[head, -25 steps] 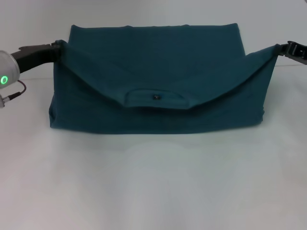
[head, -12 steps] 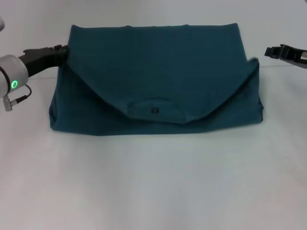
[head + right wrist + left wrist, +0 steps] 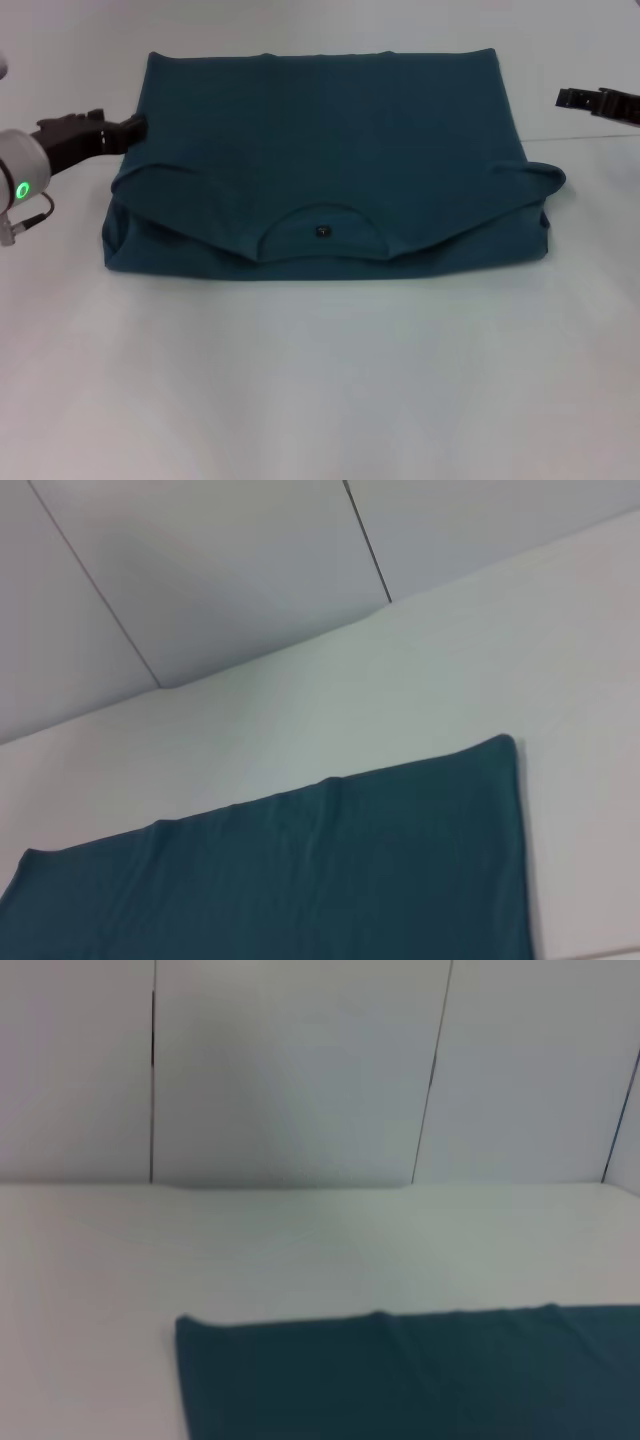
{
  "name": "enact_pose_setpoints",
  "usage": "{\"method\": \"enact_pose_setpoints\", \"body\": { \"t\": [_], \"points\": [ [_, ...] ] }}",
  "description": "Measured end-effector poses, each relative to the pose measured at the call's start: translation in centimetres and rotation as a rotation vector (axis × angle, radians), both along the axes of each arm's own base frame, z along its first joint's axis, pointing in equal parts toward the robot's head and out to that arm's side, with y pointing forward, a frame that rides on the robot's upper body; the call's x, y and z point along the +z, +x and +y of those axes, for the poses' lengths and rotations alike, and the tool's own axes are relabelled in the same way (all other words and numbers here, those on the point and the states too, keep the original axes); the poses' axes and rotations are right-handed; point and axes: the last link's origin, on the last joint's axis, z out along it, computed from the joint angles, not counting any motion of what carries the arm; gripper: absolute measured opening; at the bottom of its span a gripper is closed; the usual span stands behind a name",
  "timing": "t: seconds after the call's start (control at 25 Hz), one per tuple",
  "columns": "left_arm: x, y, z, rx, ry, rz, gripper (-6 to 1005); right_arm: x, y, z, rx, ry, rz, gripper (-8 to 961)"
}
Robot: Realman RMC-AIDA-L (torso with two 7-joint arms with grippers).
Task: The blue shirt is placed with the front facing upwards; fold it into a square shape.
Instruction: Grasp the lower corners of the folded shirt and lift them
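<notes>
The blue shirt (image 3: 330,140) lies flat on the white table (image 3: 320,380), folded into a wide rectangle. Its top part is folded toward me, so the collar (image 3: 325,228) with its small dark tag sits near the front edge. My left gripper (image 3: 130,126) is at the shirt's left edge, level with the far half, open and holding no cloth. Off the far right corner, my right gripper (image 3: 566,98) hovers open and clear of the fabric. Both wrist views show only a far edge of the shirt (image 3: 420,1380) (image 3: 300,880), with no fingers in sight.
White panelled wall (image 3: 300,1060) stands behind the table. Bare tabletop stretches in front of the shirt and on both sides.
Both grippers let go of the shoulder corners they held up. The flap dropped flat onto the shirt. The right gripper moved slightly to the left, and the left gripper lowered slightly.
</notes>
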Motion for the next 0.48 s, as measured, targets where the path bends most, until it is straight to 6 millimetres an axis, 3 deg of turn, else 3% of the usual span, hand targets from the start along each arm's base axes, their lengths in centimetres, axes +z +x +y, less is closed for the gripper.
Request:
{"method": "enact_pose_setpoints", "body": {
  "t": [0.16, 0.48],
  "points": [
    [0.0, -1.8, -1.4, 0.053, -0.055, -0.023, 549, 1.5, 1.1, -2.2, 0.021, -0.044, 0.039, 597],
    [-1.3, -4.3, -4.4, 0.247, -0.210, -0.078, 696, 1.7, 3.2, -4.8, -0.025, -0.073, 0.086, 704]
  ]
}}
